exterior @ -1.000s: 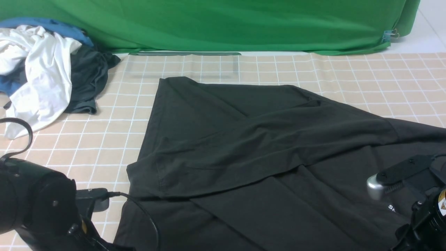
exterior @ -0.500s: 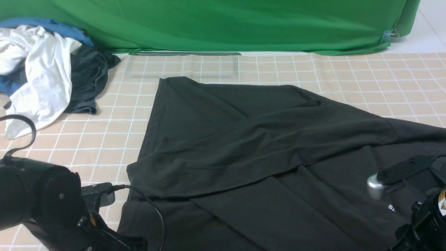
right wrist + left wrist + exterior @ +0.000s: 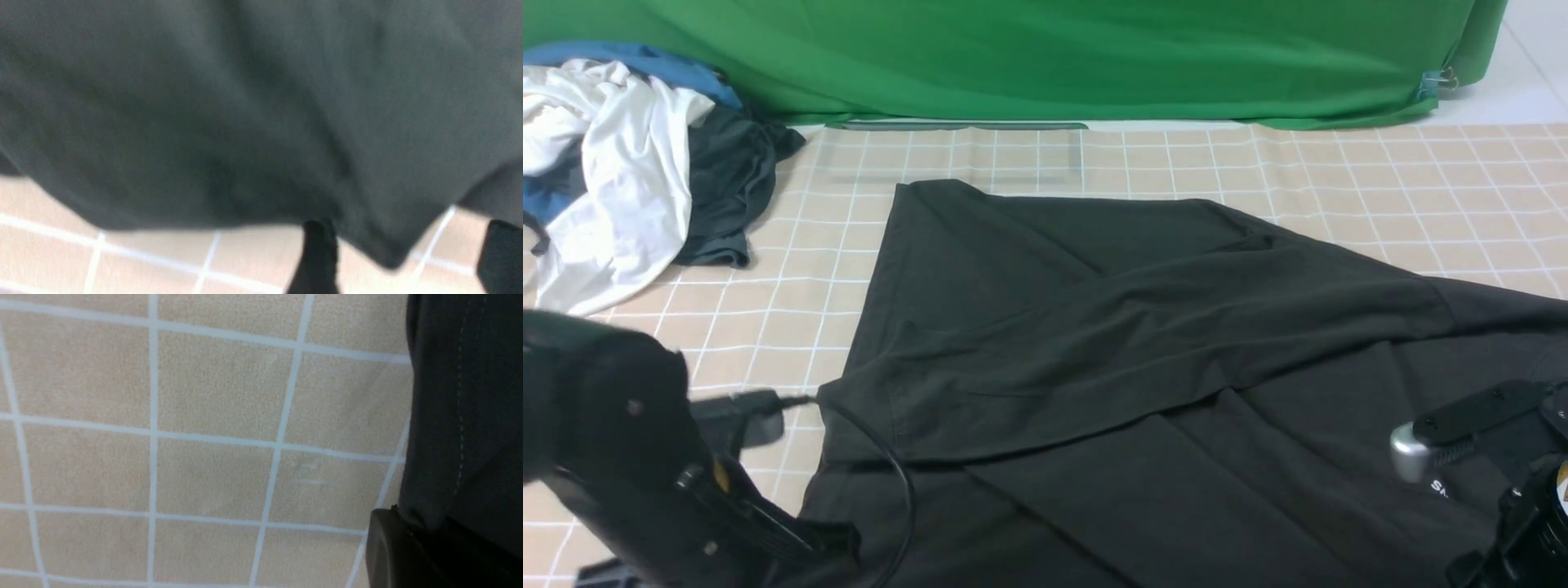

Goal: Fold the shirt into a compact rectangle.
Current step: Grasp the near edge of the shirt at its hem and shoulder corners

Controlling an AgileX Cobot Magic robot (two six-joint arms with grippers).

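The checked tablecloth [image 3: 1339,163] fills the front view below a green backdrop [image 3: 1045,57]; on it the black shirt [image 3: 1094,343] lies spread from the middle towards the robot's right, one side already laid across the body as a slanting flap, so the fold looks partly made and far from a rectangle; a heap with a white garment [image 3: 613,180] and a dark grey garment [image 3: 727,188] sits well apart at the far left. The left gripper [image 3: 825,545] sits closed at the shirt's near left edge; only the left wrist view shows its dark finger [image 3: 400,555] against the stitched hem, which I judge pinched. The right gripper [image 3: 408,265] shows best in the blurred right wrist view, fingers standing apart, a fabric corner loose between them, nothing clamped. The step in hand seems to be taking the near edge; next the right jaws must close on that corner, then both lift level together; only the front view shows the small white print [image 3: 1439,488].
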